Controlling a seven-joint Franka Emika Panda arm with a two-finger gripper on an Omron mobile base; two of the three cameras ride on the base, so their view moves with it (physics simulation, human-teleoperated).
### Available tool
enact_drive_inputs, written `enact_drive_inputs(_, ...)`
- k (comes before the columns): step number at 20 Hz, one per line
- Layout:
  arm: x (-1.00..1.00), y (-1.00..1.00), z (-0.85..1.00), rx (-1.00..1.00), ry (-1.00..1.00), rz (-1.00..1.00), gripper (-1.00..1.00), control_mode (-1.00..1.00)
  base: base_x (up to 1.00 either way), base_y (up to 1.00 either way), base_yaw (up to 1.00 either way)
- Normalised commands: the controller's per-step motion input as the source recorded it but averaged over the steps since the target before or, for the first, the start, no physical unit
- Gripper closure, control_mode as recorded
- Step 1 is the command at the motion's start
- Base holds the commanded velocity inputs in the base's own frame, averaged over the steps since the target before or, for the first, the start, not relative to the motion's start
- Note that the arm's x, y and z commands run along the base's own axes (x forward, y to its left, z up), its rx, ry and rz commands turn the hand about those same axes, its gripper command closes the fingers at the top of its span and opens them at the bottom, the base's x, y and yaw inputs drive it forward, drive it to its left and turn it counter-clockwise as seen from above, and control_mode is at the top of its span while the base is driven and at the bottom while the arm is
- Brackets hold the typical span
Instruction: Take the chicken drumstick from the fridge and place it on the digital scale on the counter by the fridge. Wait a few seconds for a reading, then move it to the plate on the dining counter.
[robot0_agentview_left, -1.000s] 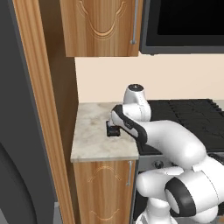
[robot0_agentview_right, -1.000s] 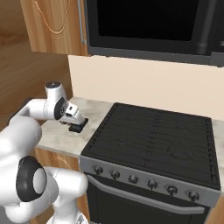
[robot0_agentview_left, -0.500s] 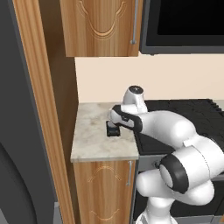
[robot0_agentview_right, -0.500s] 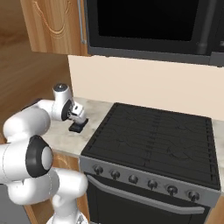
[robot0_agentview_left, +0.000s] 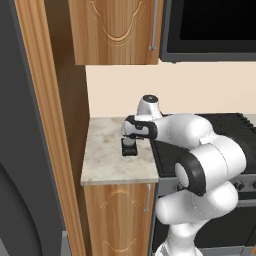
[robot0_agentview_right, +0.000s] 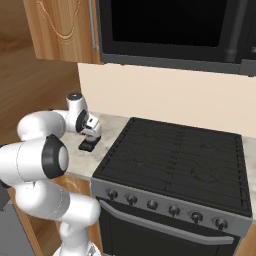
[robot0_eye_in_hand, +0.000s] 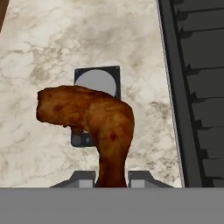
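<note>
Drumstick position first: the chicken drumstick (robot0_eye_in_hand: 94, 120) hangs in the end effector (robot0_eye_in_hand: 112, 178), whose two fingertips (robot0_eye_in_hand: 83, 178) are closed on its narrow end, with the thick end out over the digital scale (robot0_eye_in_hand: 97, 85). Whether the meat touches the scale cannot be told.

Against the frames a second and half a second ago, the cameras and the scene stand as they were, but the arm has folded further: in the left base view its elbow has swung up and toward the table's front, and in the right base view the big dark joint has risen and moved right. The end effector (robot0_agentview_left: 129, 141) has stayed over the scale (robot0_agentview_left: 129, 150) throughout, with little change in place.

The scale (robot0_agentview_right: 87, 146) lies on the short marbled table (robot0_agentview_left: 107, 162), nearer its right edge than its left, about midway between the back wall and the front edge. Just beyond that right edge the black stove (robot0_agentview_right: 175, 160) begins, its raised grates close beside the end effector (robot0_agentview_right: 91, 132). On the table's left stands a tall wooden panel (robot0_agentview_left: 42, 120), with the dark fridge (robot0_agentview_left: 17, 150) beyond it. Bare marble lies open between scale and panel and toward the front edge. Overhead a wooden wall cabinet (robot0_agentview_left: 117, 31) hangs above the table's back half, well above the arm.
</note>
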Motion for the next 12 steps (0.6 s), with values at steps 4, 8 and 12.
enact_drive_inputs(4, 0.00, 0.00, -0.35, -0.02, 0.09, 0.00, 1.00, -1.00, 0.00, 0.00, 0.00)
enact_drive_inputs(8, 0.04, 0.00, -0.29, 0.00, 0.00, 0.00, 1.00, -1.00, 0.00, 0.00, 0.00)
enact_drive_inputs(12, 0.36, 0.00, -0.02, 0.00, 0.00, 0.00, 1.00, -1.00, 0.00, 0.00, 0.00)
